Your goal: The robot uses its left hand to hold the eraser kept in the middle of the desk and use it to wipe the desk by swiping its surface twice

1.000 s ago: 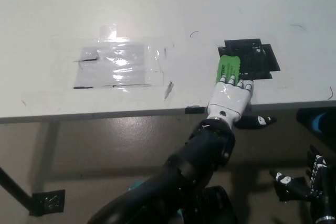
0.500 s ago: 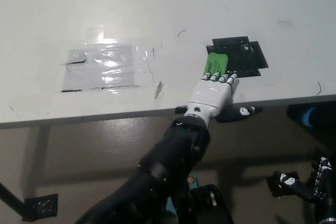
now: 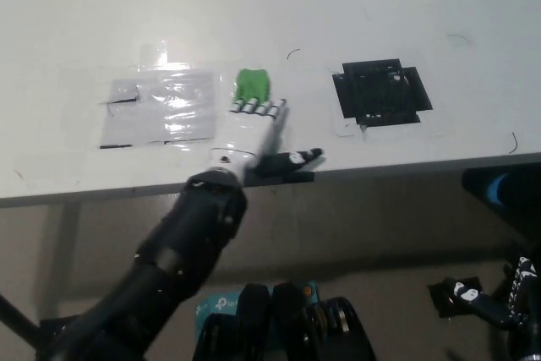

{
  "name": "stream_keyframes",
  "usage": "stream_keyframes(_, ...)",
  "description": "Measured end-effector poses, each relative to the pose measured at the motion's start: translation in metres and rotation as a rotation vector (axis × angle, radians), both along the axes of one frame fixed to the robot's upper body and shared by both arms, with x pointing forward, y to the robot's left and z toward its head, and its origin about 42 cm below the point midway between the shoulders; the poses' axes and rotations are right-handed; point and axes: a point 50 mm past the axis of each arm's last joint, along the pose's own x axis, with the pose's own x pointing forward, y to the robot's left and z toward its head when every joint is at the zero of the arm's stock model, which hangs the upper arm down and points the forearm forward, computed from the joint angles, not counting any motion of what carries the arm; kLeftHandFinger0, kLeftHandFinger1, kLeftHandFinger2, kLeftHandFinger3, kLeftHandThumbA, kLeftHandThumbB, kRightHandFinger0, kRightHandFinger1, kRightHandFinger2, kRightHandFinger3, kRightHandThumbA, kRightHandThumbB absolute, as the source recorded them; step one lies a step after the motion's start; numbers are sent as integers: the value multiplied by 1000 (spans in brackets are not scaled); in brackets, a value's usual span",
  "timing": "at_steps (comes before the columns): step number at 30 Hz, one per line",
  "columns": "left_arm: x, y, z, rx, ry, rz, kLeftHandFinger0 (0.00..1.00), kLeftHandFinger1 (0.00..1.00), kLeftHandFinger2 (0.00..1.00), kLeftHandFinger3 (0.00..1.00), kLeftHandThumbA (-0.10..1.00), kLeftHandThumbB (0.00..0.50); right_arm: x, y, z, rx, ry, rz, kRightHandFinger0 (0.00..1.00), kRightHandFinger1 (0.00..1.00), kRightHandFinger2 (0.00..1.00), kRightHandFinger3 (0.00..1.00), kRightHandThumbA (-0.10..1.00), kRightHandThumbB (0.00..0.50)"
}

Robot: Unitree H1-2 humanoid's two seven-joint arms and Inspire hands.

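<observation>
The eraser is a small bright green block, flat on the white desk, and only its far half shows, poking out beyond the fingers. The left hand lies palm down over its near part, fingers stretched flat and close together, pressing the eraser to the desk, thumb sticking out sideways over the desk's near edge. Just to the left of the fingers sits a shiny patch of clear tape with dark lines along its border. Well off to the right of the fingers, a black taped square marks the desk. Down at the bottom right corner, below the desk, the black right hand hangs at rest; its fingers are too cropped to read.
</observation>
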Motion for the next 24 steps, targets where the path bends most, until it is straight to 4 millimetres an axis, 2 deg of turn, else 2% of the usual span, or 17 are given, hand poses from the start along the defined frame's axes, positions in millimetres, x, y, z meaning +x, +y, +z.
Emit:
stream_keyframes(2, -1, 8, -1, 3, -8, 8, 1000, 1000, 1000, 1000, 1000, 480, 0, 0, 0, 4, 0, -3, 1000, 1000, 1000, 1000, 989, 4)
stream_keyframes(3, -1, 12, -1, 4, -11, 11, 1000, 1000, 1000, 1000, 1000, 460, 0, 0, 0, 5, -1, -5, 1000, 1000, 1000, 1000, 993, 1)
stream_keyframes(7, -4, 25, -3, 4, -21, 26, 1000, 1000, 1000, 1000, 1000, 474, 0, -1, 0, 6, -1, -8, 1000, 1000, 1000, 1000, 1000, 0)
stream_keyframes(11, -5, 53, -6, 4, -32, 74, 1000, 1000, 1000, 1000, 1000, 458, -1, -5, 0, 6, -2, -18, 1000, 1000, 1000, 1000, 999, 0)
stream_keyframes(12, -6, 60, -6, -1, -35, 90, 1000, 1000, 1000, 1000, 1000, 474, -2, -5, 0, 6, -2, -21, 1000, 1000, 1000, 1000, 998, 0)
stream_keyframes(14, -8, 73, -7, -14, -39, 115, 1000, 1000, 1000, 1000, 1000, 444, -2, -7, -1, 9, -2, -25, 1000, 1000, 1000, 1000, 1000, 0)
stream_keyframes(19, -15, 106, -12, -32, -56, 183, 1000, 1000, 1000, 1000, 1000, 474, -3, -9, -1, 17, -3, -34, 1000, 1000, 1000, 1000, 1000, 0)
stream_keyframes(22, -18, 119, -14, -38, -64, 213, 1000, 1000, 1000, 1000, 1000, 453, -4, -10, -2, 21, -2, -39, 1000, 1000, 1000, 1000, 1000, 0)
stream_keyframes(24, -20, 129, -16, -46, -71, 239, 1000, 1000, 1000, 1000, 1000, 421, -5, -12, -2, 26, -1, -45, 1000, 1000, 1000, 1000, 990, 0)
